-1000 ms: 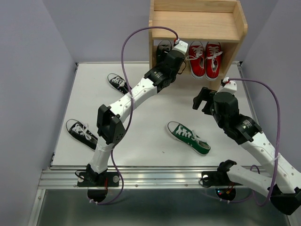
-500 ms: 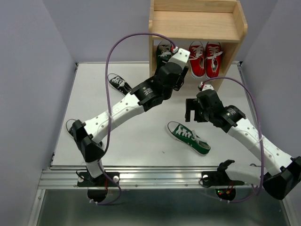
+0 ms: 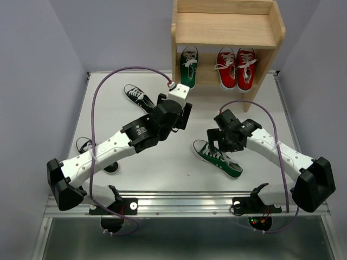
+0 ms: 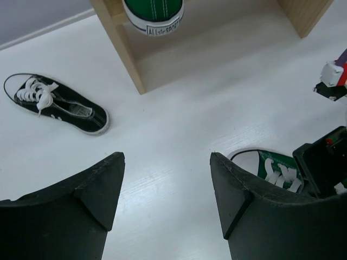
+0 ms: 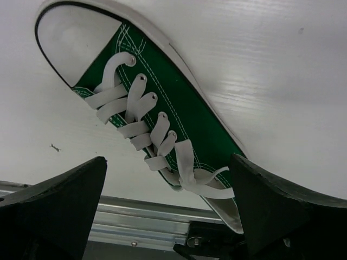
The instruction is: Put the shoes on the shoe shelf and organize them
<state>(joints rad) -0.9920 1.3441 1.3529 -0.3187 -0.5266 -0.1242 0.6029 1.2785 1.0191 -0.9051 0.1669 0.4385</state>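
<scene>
Both are gaping, gripping nothing: right fingers [image 5: 54, 206] hovering over the tabletop green shoe [image 5: 179, 130], left fingers [image 4: 65, 216] facing the shelved shoe [image 4: 153, 11], its heel label [image 4: 157, 28] showing "SPORT".

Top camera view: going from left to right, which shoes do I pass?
near black shoe → far black shoe → shelved green shoe → tabletop green shoe → first red shoe → second red shoe

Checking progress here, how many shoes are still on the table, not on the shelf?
3: the far black sneaker left of the shoe shelf, the near black sneaker partly hidden under the left arm, the green sneaker beneath the right gripper.
</scene>
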